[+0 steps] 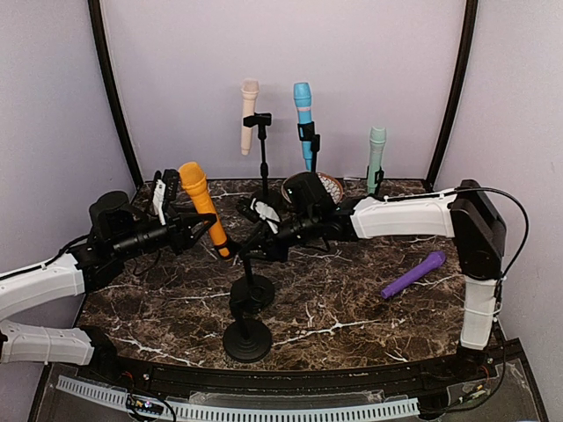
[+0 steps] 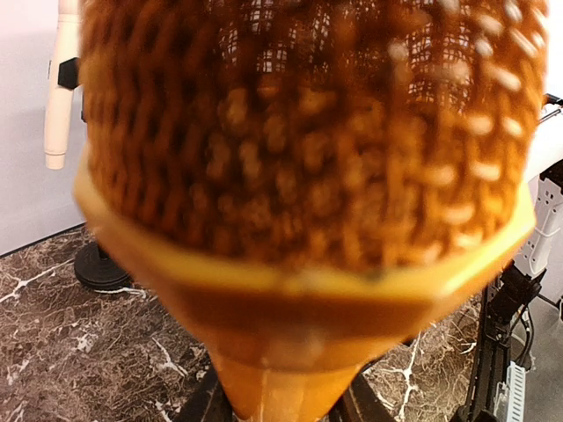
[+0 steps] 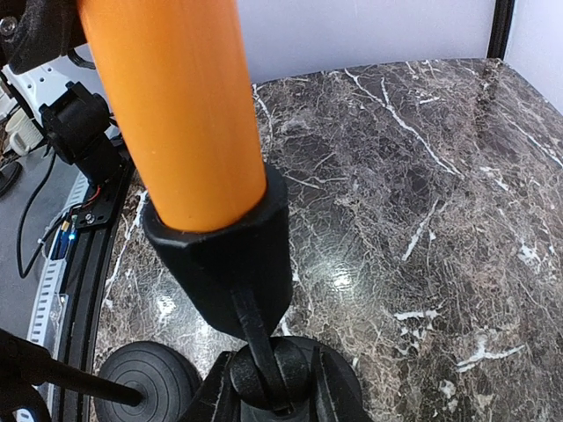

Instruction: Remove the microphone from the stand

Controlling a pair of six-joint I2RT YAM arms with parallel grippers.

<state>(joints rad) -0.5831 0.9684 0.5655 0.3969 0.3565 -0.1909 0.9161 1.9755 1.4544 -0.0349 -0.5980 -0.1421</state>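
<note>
The orange microphone (image 1: pixel 204 209) stands tilted in the top view, mesh head up and leaning to the left, its long axis slanting down to the right into the stand (image 1: pixel 248 274) near the middle of the marble table (image 1: pixel 352 299). The left gripper (image 1: pixel 192 230) reaches in from the left and meets the handle below the head. The right gripper (image 1: pixel 262 239) comes from the right, low at the stand's upper stem. A purple microphone (image 1: pixel 413 274) lies flat, well apart on the right.

In the left wrist view, the blurred orange head fills the frame and points towards the camera. The handle narrows downward between two dark fingers (image 2: pixel 202 403), which sit against its sides, closed on it.

In the right wrist view, the orange handle runs from upper left down into the stand's black clip (image 3: pixel 224 255). Below the clip, the fingers (image 3: pixel 339 396) are drawn in tight around the stand's round joint. Another black base (image 3: pixel 145 378) sits on the table at lower left.
</note>
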